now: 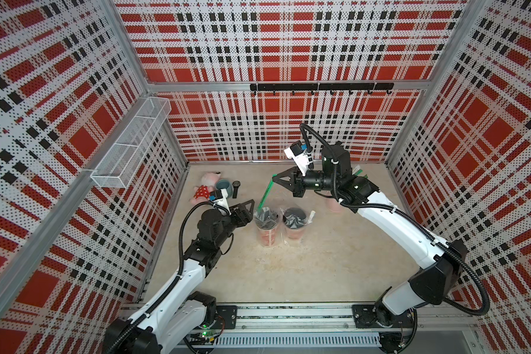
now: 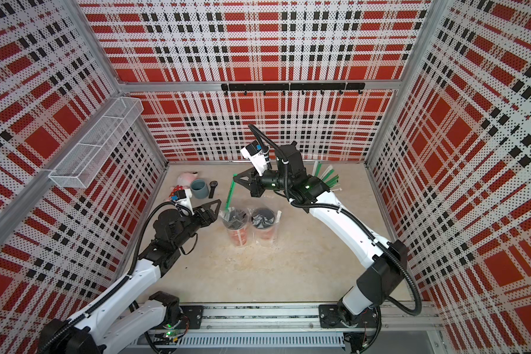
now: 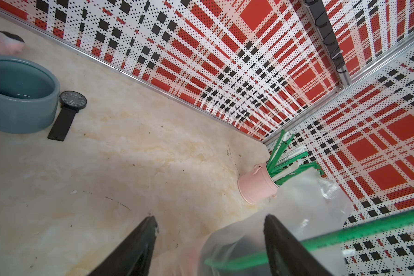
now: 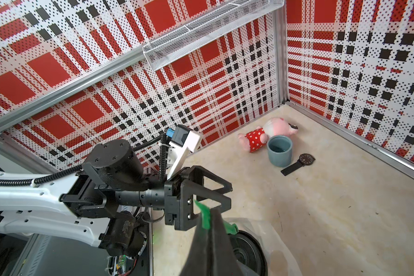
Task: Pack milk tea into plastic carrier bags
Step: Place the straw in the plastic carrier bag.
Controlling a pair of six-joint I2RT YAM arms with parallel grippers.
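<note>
Two tall red paper cups with pale print and black dome lids are seen upright near the middle of the cream marble-look table. They stand side by side, long axes vertical and lids upward: a left cup and a right cup. Each is enclosed in its own thin, transparent, crinkly plastic film bag, two in all, the left bag and the right bag. The film rises above each lid and the bag mouths are turned upward.

One green wrapped straw is pinched at its upper, far end by the fully closed right gripper. The straw is slanted, and its lower, near end is at the mouth of the left bag.

The left gripper is held just left of the left bag with its jaws spread wide and nothing clamped. In the left wrist view, bag film is seen between its fingers; whether they touch it cannot be told.

At the far left lie one grey-blue mug, one black wristwatch and one pink plush toy. At the far right one pink bucket of straws is seen.
</note>
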